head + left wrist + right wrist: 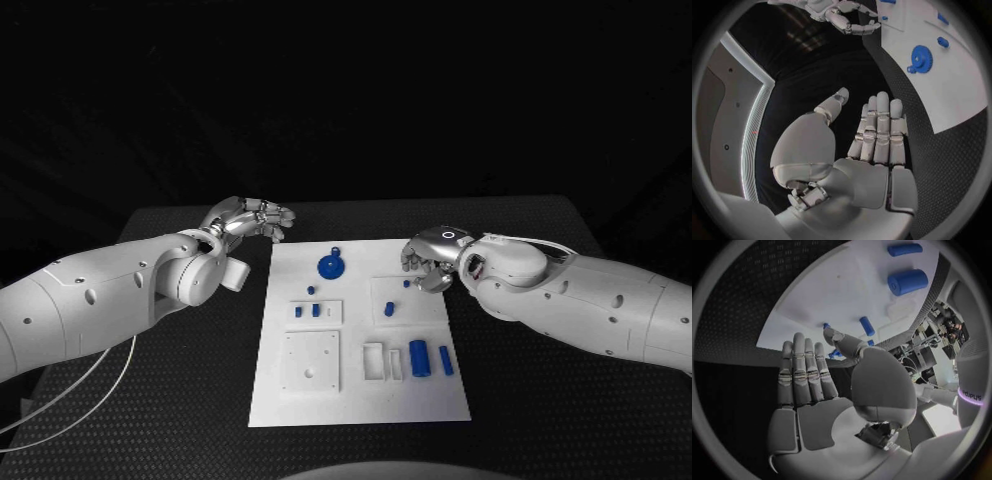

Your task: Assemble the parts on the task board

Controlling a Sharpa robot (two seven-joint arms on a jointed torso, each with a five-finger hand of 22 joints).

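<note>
The white task board (361,385) lies in the middle of the black table. A blue gear (330,266) rests near its far edge, also seen in the left wrist view (920,58). Small blue pegs (307,310) stand mid-board, and a large blue cylinder (420,358) lies beside a thinner one (446,360) on the near right. My left hand (248,218) hovers off the far left corner, fingers straight, holding nothing (873,135). My right hand (433,258) hangs over the far right edge, palm flat and empty (807,380), its thumb close to a small peg (867,325).
White raised blocks (312,360) and slotted fixtures (384,360) sit on the board's near half. A white cable (87,385) trails under my left arm. Black table (173,400) borders the board on both sides.
</note>
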